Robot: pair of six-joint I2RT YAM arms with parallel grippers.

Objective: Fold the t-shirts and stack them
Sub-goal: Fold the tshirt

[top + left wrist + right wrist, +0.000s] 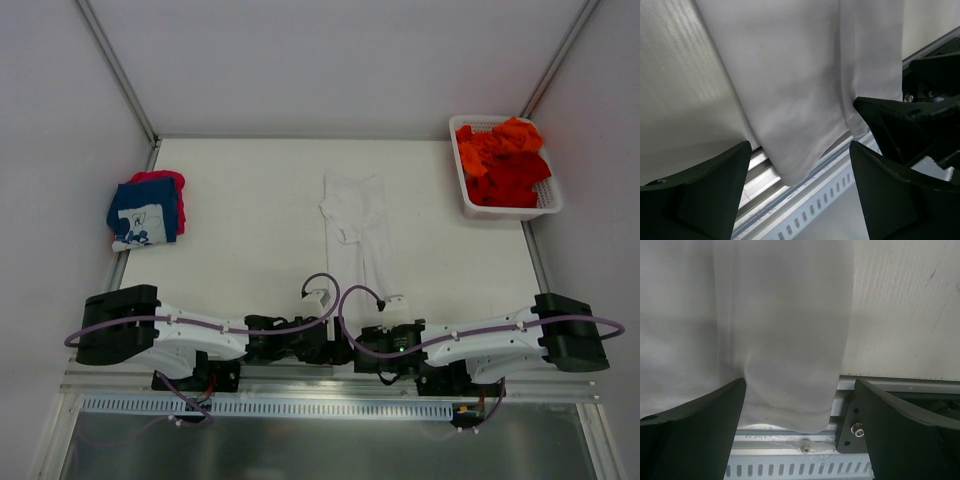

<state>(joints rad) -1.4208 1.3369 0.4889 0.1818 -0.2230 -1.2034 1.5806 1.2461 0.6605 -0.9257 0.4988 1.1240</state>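
Where it overhangs, white t-shirt, folded narrow

Room-wise: the table has two wide bare lanes. One runs between the folded stack at the left edge (navy tee on a pink-red one) and the white t-shirt stretched down the middle. The other runs between that shirt and the basket of orange and red tees in the far right corner. The tight spot is the near edge: left gripper and right gripper sit close together, jaws spread, at the shirt's hem hanging over the rail. Walls box in three sides.
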